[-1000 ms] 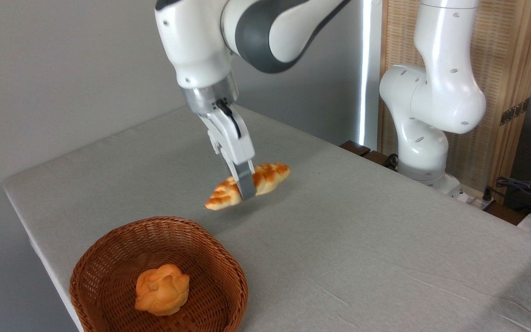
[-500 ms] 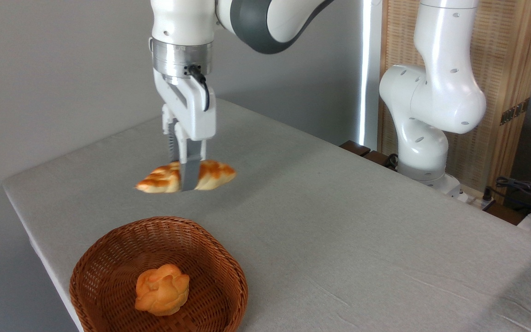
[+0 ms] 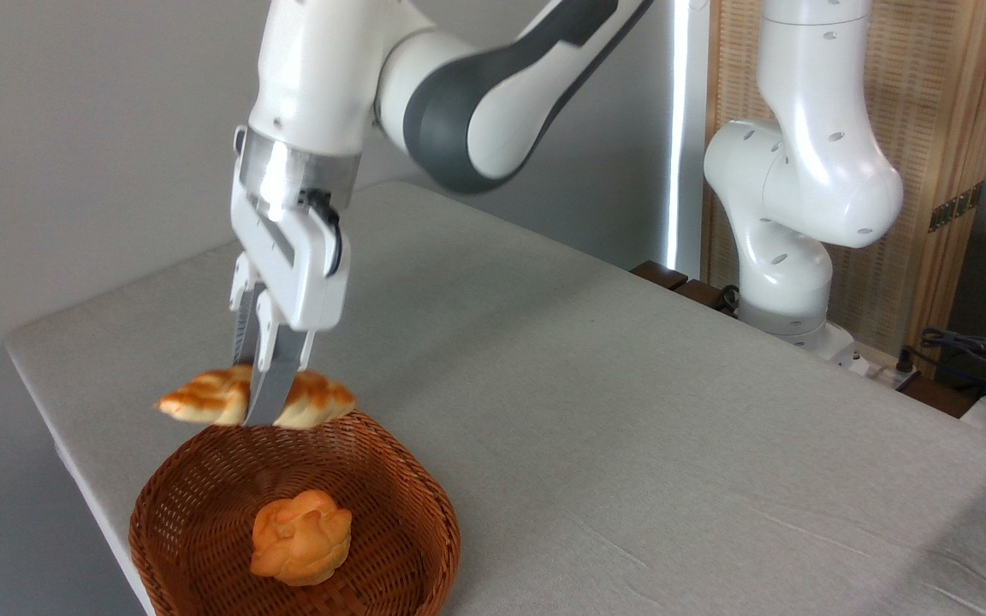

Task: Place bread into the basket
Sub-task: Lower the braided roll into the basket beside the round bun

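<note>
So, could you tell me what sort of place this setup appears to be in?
Probably a robotics lab: a Franka arm is mounted beside a cloth-covered table, cables lie at right, and a wicker basket holds a toy-like bun.

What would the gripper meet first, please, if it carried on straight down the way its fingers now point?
Probably the far rim of the round reddish-brown woven wicker basket, just below the gripper and the long golden braided loaf it clamps; one view leaves depth uncertain.
</note>
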Available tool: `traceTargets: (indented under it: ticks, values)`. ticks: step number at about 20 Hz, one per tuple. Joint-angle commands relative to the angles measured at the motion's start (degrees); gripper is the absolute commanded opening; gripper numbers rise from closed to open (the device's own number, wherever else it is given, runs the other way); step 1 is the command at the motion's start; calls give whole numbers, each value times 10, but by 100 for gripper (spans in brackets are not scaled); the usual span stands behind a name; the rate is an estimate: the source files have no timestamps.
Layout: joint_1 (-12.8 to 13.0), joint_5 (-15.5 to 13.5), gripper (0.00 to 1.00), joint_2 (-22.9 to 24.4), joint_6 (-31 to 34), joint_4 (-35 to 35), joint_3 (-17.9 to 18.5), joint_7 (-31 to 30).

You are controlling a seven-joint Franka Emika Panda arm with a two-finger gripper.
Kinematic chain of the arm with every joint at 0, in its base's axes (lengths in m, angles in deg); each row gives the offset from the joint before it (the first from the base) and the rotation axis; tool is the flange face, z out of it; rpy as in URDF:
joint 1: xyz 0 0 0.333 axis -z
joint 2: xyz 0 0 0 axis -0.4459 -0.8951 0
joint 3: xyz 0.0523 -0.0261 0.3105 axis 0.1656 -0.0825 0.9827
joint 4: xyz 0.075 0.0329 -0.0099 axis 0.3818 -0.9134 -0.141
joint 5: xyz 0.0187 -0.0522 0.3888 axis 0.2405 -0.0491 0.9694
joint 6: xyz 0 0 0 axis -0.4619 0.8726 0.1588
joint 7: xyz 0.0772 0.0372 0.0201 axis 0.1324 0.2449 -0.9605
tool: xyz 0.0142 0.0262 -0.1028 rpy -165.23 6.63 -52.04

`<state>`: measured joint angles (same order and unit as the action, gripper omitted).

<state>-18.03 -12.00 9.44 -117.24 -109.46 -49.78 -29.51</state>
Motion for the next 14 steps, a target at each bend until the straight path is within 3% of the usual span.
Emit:
traceTargets:
  ticks: [1, 3, 5, 14]
  values:
    - [2, -12, 74, -30, -45, 5, 5, 2]
    - [2, -11, 86, -37, -47, 5, 5, 2]
    - [2, -11, 91, -42, -47, 6, 5, 2]
    - [1, -10, 97, -55, -51, 8, 5, 2]
